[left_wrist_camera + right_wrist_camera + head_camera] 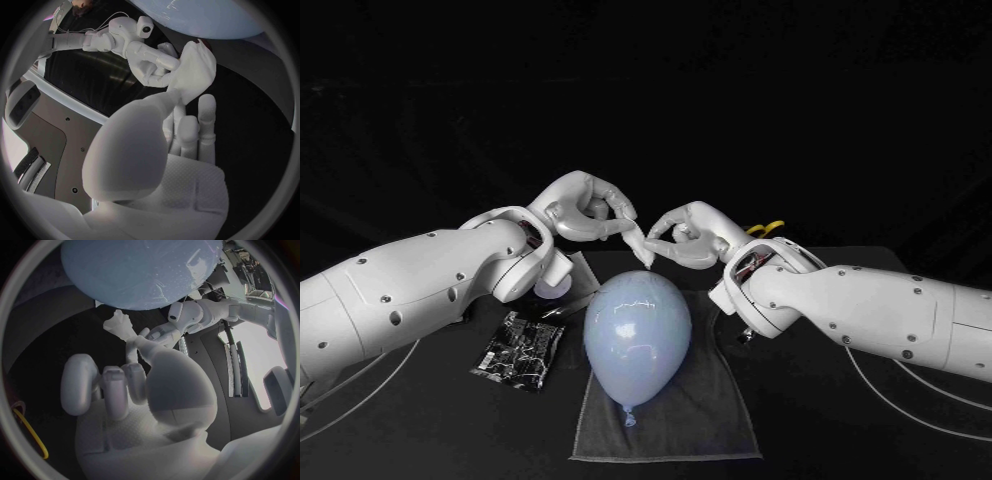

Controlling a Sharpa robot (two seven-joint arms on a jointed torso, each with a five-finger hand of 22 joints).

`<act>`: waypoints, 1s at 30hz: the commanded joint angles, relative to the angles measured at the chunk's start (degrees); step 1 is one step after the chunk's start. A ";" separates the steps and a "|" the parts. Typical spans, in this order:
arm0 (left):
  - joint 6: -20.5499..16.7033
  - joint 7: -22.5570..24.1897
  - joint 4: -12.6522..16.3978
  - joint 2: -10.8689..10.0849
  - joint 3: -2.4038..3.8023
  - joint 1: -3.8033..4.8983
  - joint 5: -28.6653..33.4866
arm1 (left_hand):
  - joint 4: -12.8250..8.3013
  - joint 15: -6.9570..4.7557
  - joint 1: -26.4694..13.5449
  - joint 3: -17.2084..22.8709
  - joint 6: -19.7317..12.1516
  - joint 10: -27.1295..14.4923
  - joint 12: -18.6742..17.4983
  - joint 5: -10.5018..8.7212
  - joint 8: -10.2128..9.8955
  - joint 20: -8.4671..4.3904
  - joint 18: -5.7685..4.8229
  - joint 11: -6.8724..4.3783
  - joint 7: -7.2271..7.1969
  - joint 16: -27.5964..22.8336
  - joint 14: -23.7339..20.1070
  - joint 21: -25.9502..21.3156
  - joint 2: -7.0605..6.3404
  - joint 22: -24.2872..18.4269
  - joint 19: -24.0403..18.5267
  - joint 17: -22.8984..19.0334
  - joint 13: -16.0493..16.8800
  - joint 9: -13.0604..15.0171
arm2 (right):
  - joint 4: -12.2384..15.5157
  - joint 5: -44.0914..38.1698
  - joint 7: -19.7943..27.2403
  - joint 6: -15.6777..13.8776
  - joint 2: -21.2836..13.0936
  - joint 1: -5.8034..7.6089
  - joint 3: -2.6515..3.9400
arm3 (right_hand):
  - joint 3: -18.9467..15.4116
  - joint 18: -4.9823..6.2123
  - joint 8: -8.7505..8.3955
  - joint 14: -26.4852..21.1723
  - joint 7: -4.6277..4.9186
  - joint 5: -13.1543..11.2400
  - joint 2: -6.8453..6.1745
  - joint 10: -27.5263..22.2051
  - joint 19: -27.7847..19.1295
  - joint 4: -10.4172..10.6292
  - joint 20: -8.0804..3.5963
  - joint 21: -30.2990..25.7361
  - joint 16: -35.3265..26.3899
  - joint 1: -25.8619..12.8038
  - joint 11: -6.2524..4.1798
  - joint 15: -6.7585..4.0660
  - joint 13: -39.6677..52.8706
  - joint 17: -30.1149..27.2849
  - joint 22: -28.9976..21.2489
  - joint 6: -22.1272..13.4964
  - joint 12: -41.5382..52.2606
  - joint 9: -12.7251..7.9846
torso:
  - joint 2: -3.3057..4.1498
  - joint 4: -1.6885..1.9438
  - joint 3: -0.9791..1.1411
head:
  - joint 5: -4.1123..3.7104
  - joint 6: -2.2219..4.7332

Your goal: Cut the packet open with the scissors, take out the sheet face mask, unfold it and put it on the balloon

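Mask (pixel 197 70) above balloon (pixel 639 330)
Your left hand (pixel 586 212) and right hand (pixel 682 235) each pinch the mask, poised to spread it.

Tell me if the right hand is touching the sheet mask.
Touching. The left wrist view shows the right hand pinching the white sheet mask at its edge, with no gap between them.

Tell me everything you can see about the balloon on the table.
The balloon is pale blue, glossy and fully inflated, egg-shaped, looking like thin rubber. It lies lengthwise on a grey towel, its knotted neck pointing toward the robot. The left hand and right hand hold a white sheet mask just over its far end; whether the mask touches it cannot be told.
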 commanded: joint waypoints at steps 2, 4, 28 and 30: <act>0.60 0.26 0.14 -0.01 0.05 0.09 0.35 | -0.11 0.12 -0.47 0.30 -0.37 -0.19 0.25 0.32 0.25 0.15 0.96 -0.03 0.09 0.09 0.25 0.28 0.35 0.07 -0.37 0.08 0.08 0.07 | -0.06 7.03 3.76 -0.53 -0.19 -0.01 0.04 | 0.13 -0.26 0.62 6.07 -0.30 -0.04 0.05 2.15 0.49 -0.73 -0.56 0.37 0.23 1.43 -0.43 -0.49 10.47 15.05 10.93 0.20 0.45 0.54 | 0.02 0.04 -0.03 | -0.08 -0.06; 0.60 0.24 0.13 -0.03 0.05 0.09 0.35 | -0.15 0.12 -0.52 0.35 -0.39 -0.21 0.25 0.32 0.26 0.15 0.96 -0.02 0.10 0.09 0.24 0.30 0.36 0.09 -0.37 0.06 0.08 0.09 | -0.06 8.68 4.41 -0.46 -0.28 -0.01 0.04 | 0.28 -0.26 0.81 6.07 -0.35 -0.04 -0.24 2.20 0.49 -1.35 -0.65 0.38 0.23 2.12 -0.49 -0.56 10.52 15.05 10.93 -0.04 0.50 0.72 | 0.01 0.05 0.01 | -0.01 -0.09; 0.70 -0.11 0.12 -0.68 0.03 0.10 -0.03 | -0.36 0.14 -0.69 0.55 -0.46 -0.27 0.27 0.32 0.32 0.16 0.96 0.01 0.12 0.07 0.21 0.34 0.30 0.13 -0.38 0.02 0.08 0.16 | 0.04 11.59 4.38 -3.52 -2.01 -0.01 0.09 | 1.44 -0.34 2.18 6.07 -0.24 -0.04 -0.17 3.23 0.59 -2.80 -0.80 0.71 0.23 3.41 -0.46 -0.59 11.67 15.05 11.01 -0.12 2.13 1.96 | -0.02 0.01 0.03 | -0.52 0.07; 0.70 -0.17 0.13 -0.80 0.03 0.10 -0.09 | -0.36 0.14 -0.69 0.55 -0.46 -0.27 0.27 0.32 0.32 0.16 0.96 0.01 0.12 0.07 0.21 0.34 0.30 0.13 -0.38 0.02 0.08 0.16 | 0.00 11.90 4.52 -3.78 -2.15 -0.01 0.11 | 1.44 -0.34 2.18 6.07 -0.24 -0.04 -0.17 3.23 0.59 -2.80 -0.80 0.71 0.23 3.41 -0.46 -0.59 11.67 15.05 11.01 -0.12 2.13 1.96 | -0.04 0.00 0.04 | -0.59 0.07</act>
